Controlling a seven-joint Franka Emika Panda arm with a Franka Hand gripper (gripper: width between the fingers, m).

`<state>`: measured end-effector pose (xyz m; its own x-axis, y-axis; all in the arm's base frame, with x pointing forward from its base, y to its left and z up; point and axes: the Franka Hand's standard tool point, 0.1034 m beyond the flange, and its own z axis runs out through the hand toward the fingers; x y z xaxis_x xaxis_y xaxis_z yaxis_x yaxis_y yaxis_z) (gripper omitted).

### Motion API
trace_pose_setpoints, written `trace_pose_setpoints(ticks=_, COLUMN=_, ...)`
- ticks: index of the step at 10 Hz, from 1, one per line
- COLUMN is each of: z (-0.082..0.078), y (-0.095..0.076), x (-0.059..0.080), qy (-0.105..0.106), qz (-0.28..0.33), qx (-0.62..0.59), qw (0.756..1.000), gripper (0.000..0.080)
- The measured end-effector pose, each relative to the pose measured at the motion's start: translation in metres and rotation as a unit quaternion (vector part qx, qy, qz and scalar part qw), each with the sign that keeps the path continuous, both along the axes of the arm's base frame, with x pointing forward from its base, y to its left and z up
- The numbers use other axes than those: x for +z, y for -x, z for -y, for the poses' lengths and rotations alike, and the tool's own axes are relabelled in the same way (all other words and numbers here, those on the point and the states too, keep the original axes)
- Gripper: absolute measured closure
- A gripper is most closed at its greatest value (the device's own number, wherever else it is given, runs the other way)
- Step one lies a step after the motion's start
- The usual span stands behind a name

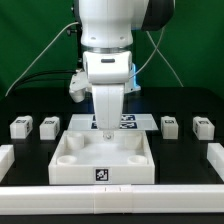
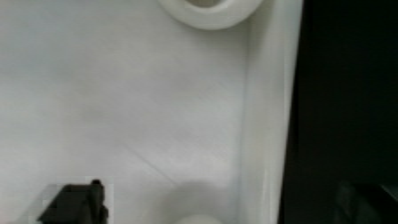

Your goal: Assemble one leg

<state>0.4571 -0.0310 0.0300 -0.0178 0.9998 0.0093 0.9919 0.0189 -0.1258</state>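
Four small white legs lie on the black table. Two are at the exterior view's left (image 1: 20, 127) (image 1: 48, 126) and two at its right (image 1: 170, 125) (image 1: 203, 127). My gripper (image 1: 105, 127) hangs low over the back rim of the large white recessed panel (image 1: 60, 170). In the wrist view one dark fingertip (image 2: 75, 203) stands over the panel's floor (image 2: 125, 110), far from the raised rim (image 2: 267, 120). The other finger is lost against the dark table. The jaws stand wide apart on either side of the rim and hold nothing. No leg shows in the wrist view.
The marker board (image 1: 127, 121) lies just behind the panel. A round corner socket (image 2: 214, 10) shows in the wrist view, and a pale rounded shape (image 2: 189, 218) sits at the frame edge. White border rails (image 1: 214, 157) (image 1: 6, 157) flank the table.
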Motion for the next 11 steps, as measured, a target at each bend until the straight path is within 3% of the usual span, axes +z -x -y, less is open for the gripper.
trace_pose_setpoints(ticks=3, z=-0.002, y=0.011, x=-0.021, qy=-0.006, qz=-0.01, qx=0.009, qw=1.0, gripper=0.015)
trace_pose_setpoints(ticks=7, z=-0.002, y=0.01, x=-0.02, qy=-0.005, qz=-0.009, qx=0.004, qw=1.0, gripper=0.0177)
trace_pose_setpoints(ticks=8, z=-0.002, y=0.01, x=-0.02, qy=-0.005, qz=-0.009, qx=0.004, qw=1.0, gripper=0.0357)
trace_pose_setpoints(ticks=9, z=-0.002, y=0.01, x=-0.02, qy=-0.005, qz=-0.009, qx=0.004, qw=1.0, gripper=0.0357)
trace_pose_setpoints(ticks=10, z=-0.002, y=0.01, x=-0.021, qy=-0.005, qz=-0.01, qx=0.003, qw=1.0, gripper=0.0569)
trace_pose_setpoints(ticks=11, z=-0.002, y=0.01, x=-0.021, qy=-0.005, qz=-0.01, qx=0.003, qw=1.0, gripper=0.0705)
